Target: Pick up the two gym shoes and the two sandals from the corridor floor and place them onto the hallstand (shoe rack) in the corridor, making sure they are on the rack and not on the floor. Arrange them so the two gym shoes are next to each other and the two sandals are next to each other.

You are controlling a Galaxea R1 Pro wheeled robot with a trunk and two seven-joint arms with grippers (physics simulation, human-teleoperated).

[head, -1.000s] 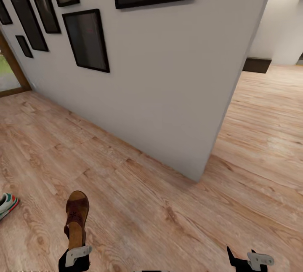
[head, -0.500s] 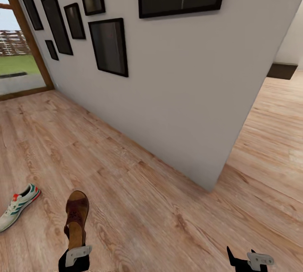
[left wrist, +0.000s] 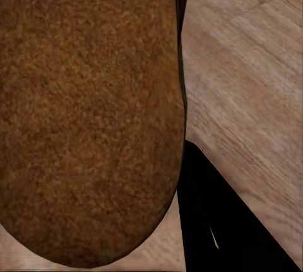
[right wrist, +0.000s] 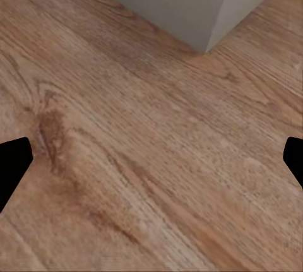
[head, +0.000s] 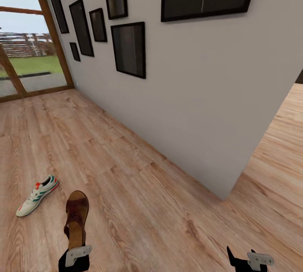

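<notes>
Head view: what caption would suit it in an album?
Left hand carrying a sandal, one gym shoe on the corridor floor.

One sandal (head: 76, 218) is visible, at about 7 o'clock in the head view; its brown sole (left wrist: 88, 114) also appears in the left wrist view. One gym shoe (head: 38, 195) lies on the corridor floor (head: 139, 196), at about 8 o'clock. Two grippers can be counted: the left gripper (head: 77, 254) at 7 o'clock and the right gripper (head: 252, 259) at 5 o'clock. On the grey wall (head: 202, 108) I count nine black picture frames (head: 130, 49), some cut by the edge, from 10 to 1 o'clock. One glass door (head: 29, 53) stands at 10 o'clock.
</notes>
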